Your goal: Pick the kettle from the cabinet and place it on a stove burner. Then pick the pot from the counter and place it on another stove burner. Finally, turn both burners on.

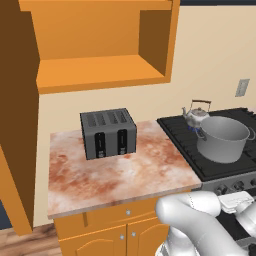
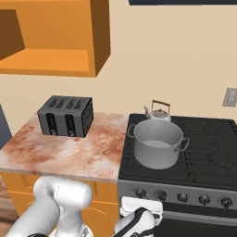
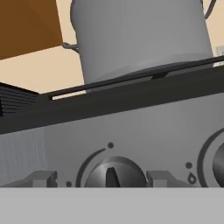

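The small silver kettle (image 1: 196,114) (image 2: 159,111) stands on the rear left stove burner. In front of it the big grey pot (image 1: 223,137) (image 2: 157,143) (image 3: 140,35) sits on the front left burner of the black cooktop (image 2: 208,139). My gripper (image 3: 103,178) (image 2: 141,200) is low at the stove's front panel. It is open, and its fingertips (image 3: 41,178) stand on either side of a dark knob (image 3: 114,173) without pressing it. The orange cabinet (image 1: 100,70) hangs open above the counter (image 1: 115,172).
A dark four-slot toaster (image 1: 108,132) (image 2: 65,115) stands at the back of the counter. More knobs (image 2: 204,199) run along the stove front to the right, the nearest one (image 3: 217,162) close to my right finger. Orange drawers (image 1: 125,212) sit below the counter.
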